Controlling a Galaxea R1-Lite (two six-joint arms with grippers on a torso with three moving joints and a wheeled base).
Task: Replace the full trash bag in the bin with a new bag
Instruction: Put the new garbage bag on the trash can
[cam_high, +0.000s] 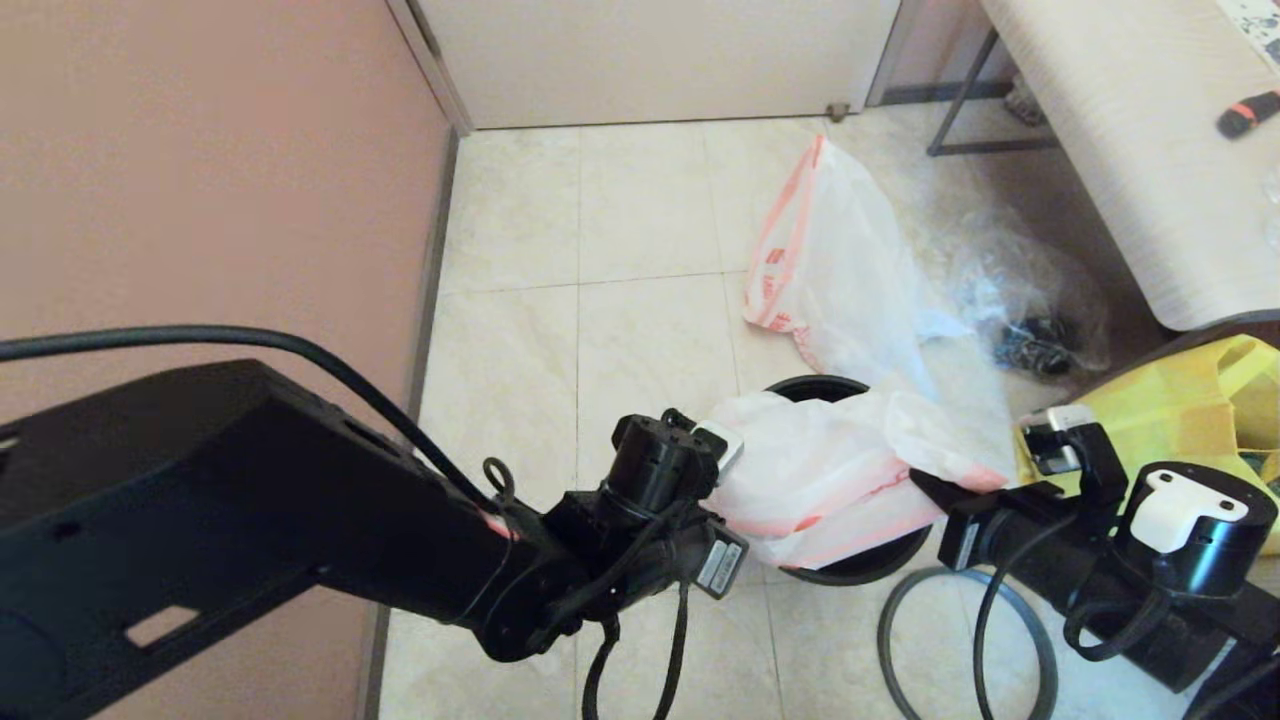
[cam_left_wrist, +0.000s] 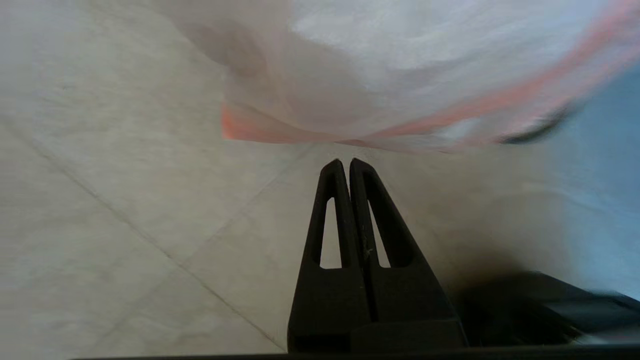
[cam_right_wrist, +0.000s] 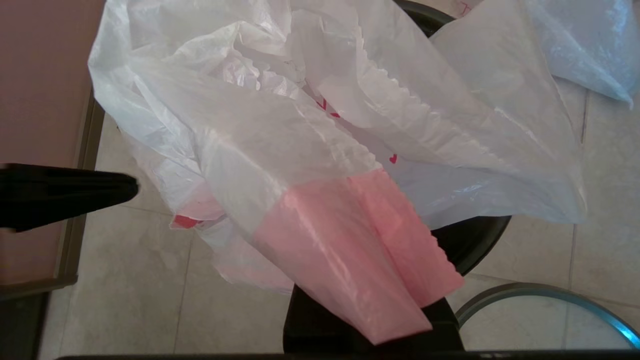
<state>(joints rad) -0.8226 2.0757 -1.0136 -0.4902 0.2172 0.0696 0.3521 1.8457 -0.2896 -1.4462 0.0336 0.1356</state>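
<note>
The new bag (cam_high: 820, 470), thin white plastic with a pink band, lies crumpled over the mouth of the black bin (cam_high: 860, 572). My right gripper (cam_high: 938, 488) is at the bin's right side, shut on the bag's pink band (cam_right_wrist: 350, 250), which drapes over its fingers and hides them. My left gripper (cam_left_wrist: 345, 161) is shut with nothing in it, low at the bin's left side, its tips just short of the bag's pink edge (cam_left_wrist: 280, 131). The full trash bag (cam_high: 835, 265) lies on the floor behind the bin. The grey rim ring (cam_high: 905, 590) lies on the floor, front right.
A clear bag with dark items (cam_high: 1040, 310) lies right of the full bag. A yellow tote (cam_high: 1210, 400) stands behind my right arm. A light table (cam_high: 1130, 130) fills the back right, and a pink wall (cam_high: 200, 180) runs along the left.
</note>
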